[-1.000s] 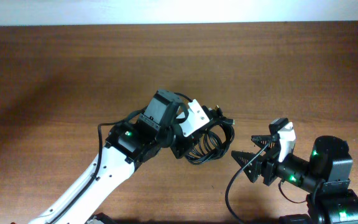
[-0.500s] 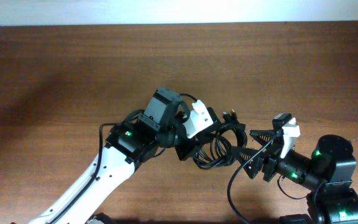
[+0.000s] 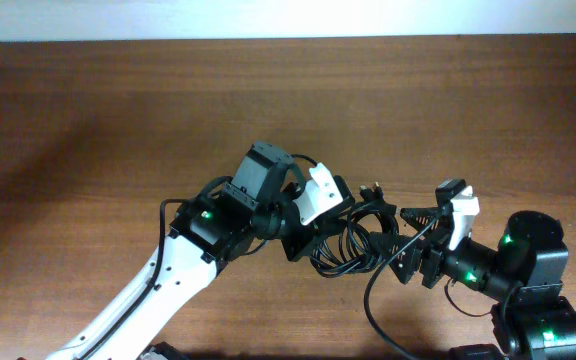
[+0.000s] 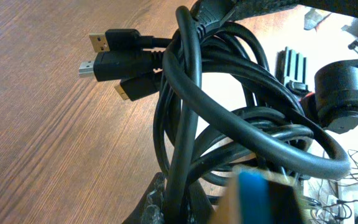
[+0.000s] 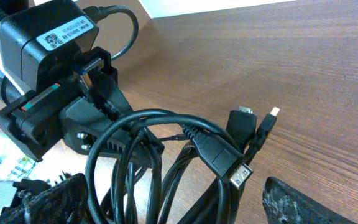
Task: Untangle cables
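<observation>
Cables [image 3: 353,235] hang as one knotted coil over the surface [image 3: 118,120], clenched in my left tool [image 3: 318,232]. My right tool [image 3: 400,243] gapes wide beside the loops, grasping nothing. No strand separated yet.

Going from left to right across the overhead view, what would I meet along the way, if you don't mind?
In order: left arm → cables → right arm.
</observation>
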`<control>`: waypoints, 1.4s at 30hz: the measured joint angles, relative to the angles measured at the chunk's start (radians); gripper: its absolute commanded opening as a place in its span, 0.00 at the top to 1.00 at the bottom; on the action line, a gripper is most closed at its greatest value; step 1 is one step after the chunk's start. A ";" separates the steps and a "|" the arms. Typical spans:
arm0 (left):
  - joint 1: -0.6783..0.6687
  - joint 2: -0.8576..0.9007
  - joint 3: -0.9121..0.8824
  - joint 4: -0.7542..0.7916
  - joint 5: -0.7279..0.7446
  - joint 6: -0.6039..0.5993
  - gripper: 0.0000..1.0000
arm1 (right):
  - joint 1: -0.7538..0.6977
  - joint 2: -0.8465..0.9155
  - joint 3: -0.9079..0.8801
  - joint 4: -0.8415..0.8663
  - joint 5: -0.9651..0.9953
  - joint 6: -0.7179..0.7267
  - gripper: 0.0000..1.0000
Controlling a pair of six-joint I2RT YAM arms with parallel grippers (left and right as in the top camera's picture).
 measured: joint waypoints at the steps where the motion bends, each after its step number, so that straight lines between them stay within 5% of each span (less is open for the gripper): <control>1: 0.000 0.000 0.000 0.000 -0.013 -0.007 1.00 | 0.000 0.000 0.000 0.000 0.000 0.000 0.11; 42: -0.037 0.000 0.000 -0.002 -0.064 -0.072 1.00 | 0.000 0.052 0.000 0.097 -0.114 -0.028 0.12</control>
